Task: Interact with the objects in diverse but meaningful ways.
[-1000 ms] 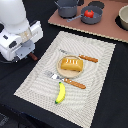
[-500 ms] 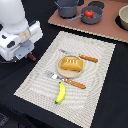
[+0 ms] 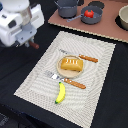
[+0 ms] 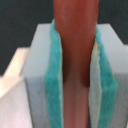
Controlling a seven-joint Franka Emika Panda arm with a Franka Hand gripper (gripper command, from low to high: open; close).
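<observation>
My gripper [image 3: 31, 40] hangs over the dark table at the exterior view's left, off the striped placemat [image 3: 95, 95]. It is shut on a dark reddish-brown sausage [image 3: 34, 45], whose end pokes out below the fingers. The wrist view shows the sausage [image 4: 75, 55] clamped upright between two teal pads [image 4: 55, 75]. A scored orange-brown bread loaf [image 3: 71, 64] lies on the tan plate [image 3: 65, 74] at the mat's middle. Nearer the front edge lies a yellow banana [image 3: 60, 93]. The red tomato [image 3: 89, 13] sits in a dark bowl at the back.
An orange-handled fork [image 3: 52, 75] lies in front of the plate, another orange-handled utensil [image 3: 88, 58] behind it. A dark pot [image 3: 67, 8] and the tomato's bowl [image 3: 93, 19] stand on a pinkish board [image 3: 107, 30] at the back.
</observation>
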